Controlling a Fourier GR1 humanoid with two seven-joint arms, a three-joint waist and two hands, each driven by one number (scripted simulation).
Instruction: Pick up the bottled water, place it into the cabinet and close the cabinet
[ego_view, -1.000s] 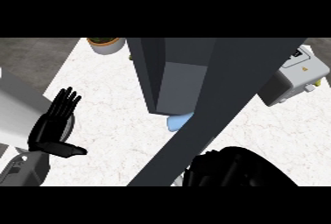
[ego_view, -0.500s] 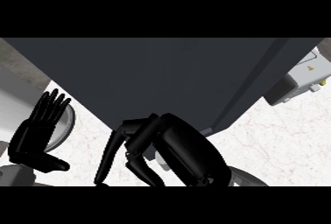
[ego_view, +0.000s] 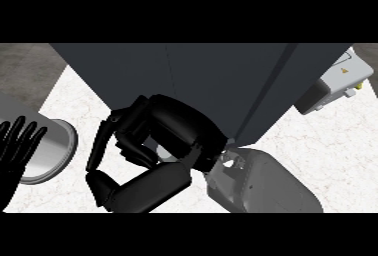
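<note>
**Bottled water out of view; right hand (ego_view: 176, 131) working at the cabinet (ego_view: 221, 80) front.**
The bottled water is not showing anywhere on the counter (ego_view: 325, 150). It is probably sitting behind the dark grey cabinet's flat door panels, so its look cannot be described. Judged by type, it is likely handling as a light, fairly stiff, smooth-walled item, best taken round the mid-body. The right hand is curling its fingers just in front of the doors, with nothing visible in them. The left hand (ego_view: 18, 150) is resting open at the left edge, beside a round metal dish (ego_view: 50, 150).
</note>
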